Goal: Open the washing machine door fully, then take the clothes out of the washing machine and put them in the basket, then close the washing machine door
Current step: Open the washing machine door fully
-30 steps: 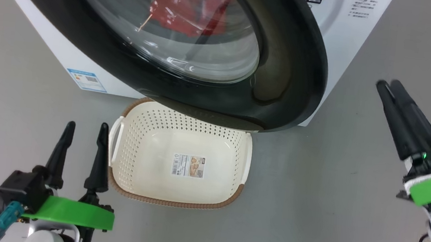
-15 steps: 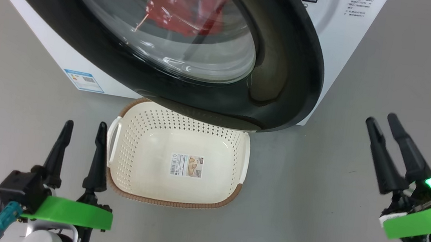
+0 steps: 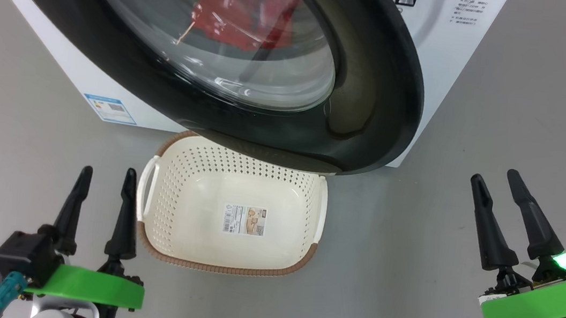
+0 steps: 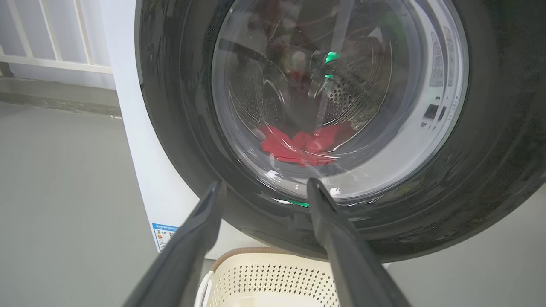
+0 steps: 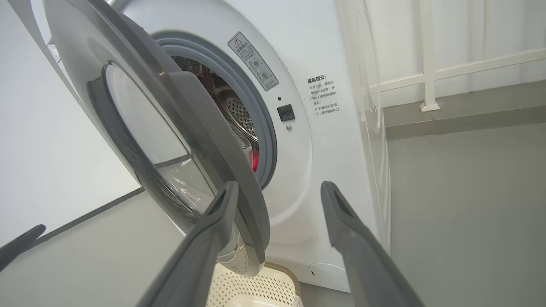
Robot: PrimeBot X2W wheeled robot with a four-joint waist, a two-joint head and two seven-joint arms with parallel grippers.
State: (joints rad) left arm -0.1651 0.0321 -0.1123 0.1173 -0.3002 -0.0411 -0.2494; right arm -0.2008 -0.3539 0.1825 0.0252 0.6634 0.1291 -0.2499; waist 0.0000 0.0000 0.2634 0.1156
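Observation:
The white washing machine [image 3: 451, 66] stands ahead. The washing machine door [image 3: 378, 84], black-rimmed with a glass bowl, hangs partly open, its lower edge over the far end of the basket [image 3: 188, 180]. Red clothes [image 3: 237, 7] show through the glass, lying in the drum [image 4: 303, 147]. The cream basket sits on the floor with only a paper label inside. My left gripper [image 3: 108, 171] is open beside the basket's left handle and holds nothing. My right gripper [image 3: 494, 176] is open, low at the right, clear of the door. In the right wrist view the door's edge [image 5: 204, 149] stands ajar from the grey ring.
Grey floor [image 3: 437, 264] spreads to the right of the basket and to the left of the machine. A blue label sticker [image 3: 110, 108] marks the machine's lower front. A white railing [image 5: 428, 64] runs along the wall behind the machine.
My right gripper has dropped from beside the door's rim to low at the right, its fingers now seen apart. The left gripper has barely moved. Door and basket have stayed put.

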